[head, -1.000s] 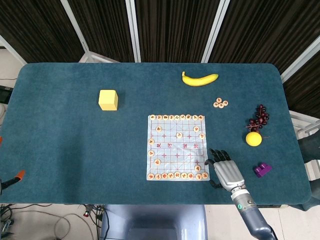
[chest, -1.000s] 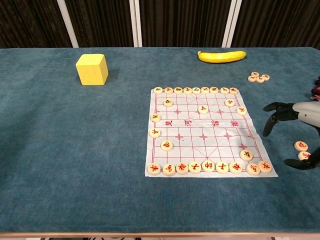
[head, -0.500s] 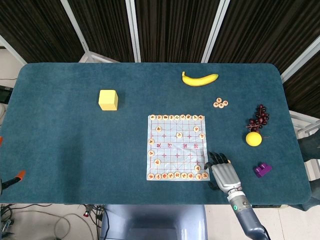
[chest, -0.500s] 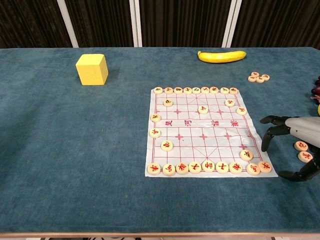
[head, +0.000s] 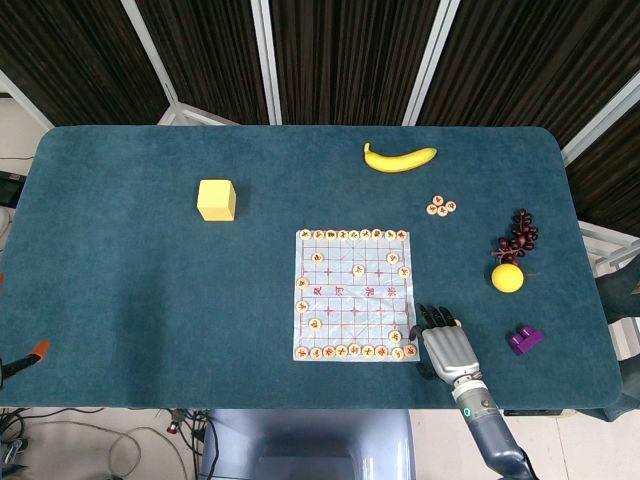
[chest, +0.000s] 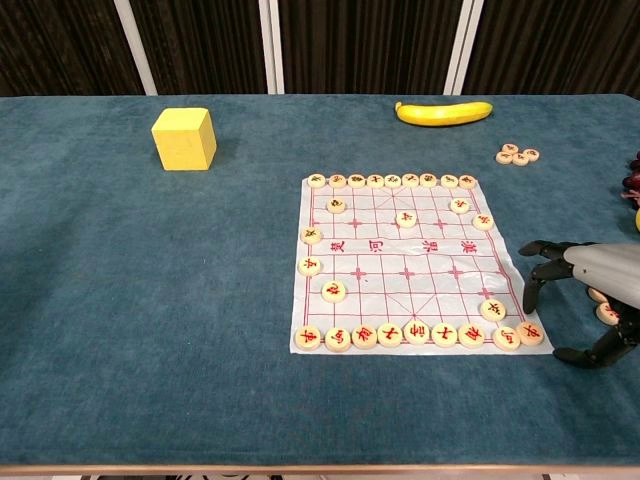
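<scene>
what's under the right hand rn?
Under the right hand lie loose chess pieces on the blue cloth, just off the chess board. One peeks out; the hand covers the others, so the count is unclear.

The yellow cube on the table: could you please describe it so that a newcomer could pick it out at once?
Start from the white chess sheet in the middle of the blue table. Look to its far left, where the yellow cube stands alone. Unlike the banana and the round yellow fruit, it is pale and boxy.
</scene>
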